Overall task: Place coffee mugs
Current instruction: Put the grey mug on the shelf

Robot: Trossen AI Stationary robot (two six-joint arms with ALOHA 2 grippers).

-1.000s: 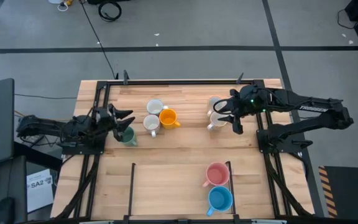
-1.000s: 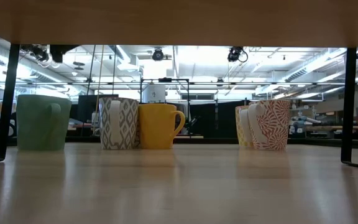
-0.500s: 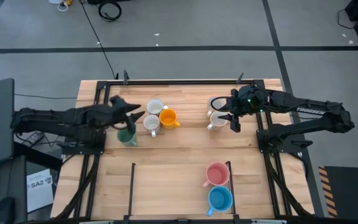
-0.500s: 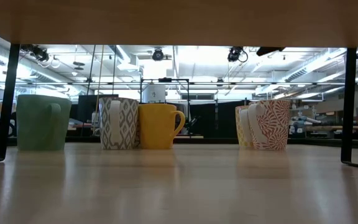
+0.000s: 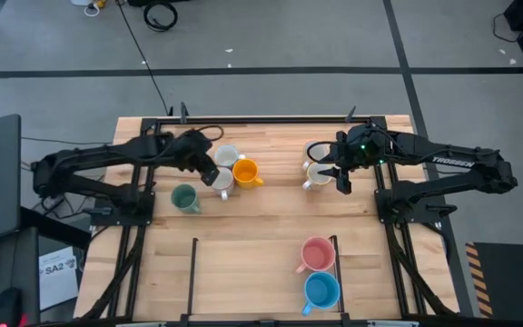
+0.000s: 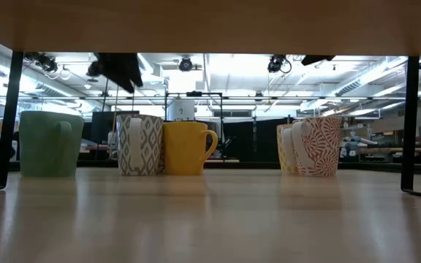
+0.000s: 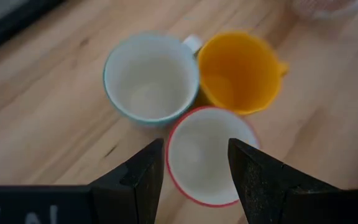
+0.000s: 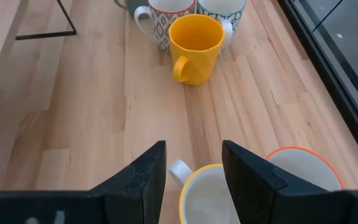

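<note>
Three mugs stand bunched on the table: an orange mug (image 5: 246, 172), a teal-rimmed white mug (image 7: 151, 78) and a red-rimmed white mug (image 7: 207, 155). My left gripper (image 7: 194, 168) hangs open above the red-rimmed one, clear of it in the low view (image 6: 119, 69). A green mug (image 5: 183, 197) stands alone toward the left edge. My right gripper (image 8: 193, 168) is open above a yellow-rimmed mug (image 8: 207, 196), with an orange-rimmed mug (image 8: 303, 168) beside it. A pink mug (image 5: 317, 254) and a blue mug (image 5: 321, 291) stand near the table's near edge.
Black frame rails run along the table's left side (image 5: 143, 154) and right side (image 5: 379, 182), and two thin black bars (image 5: 193, 272) stand on the near half. Bare wood lies between the two mug groups and across the near left part.
My left arm has swung from beside the green mug toward the table's right and far side, ending above the bunched white and orange mugs. The green mug has stayed standing where it was. My right arm has lowered slightly.
</note>
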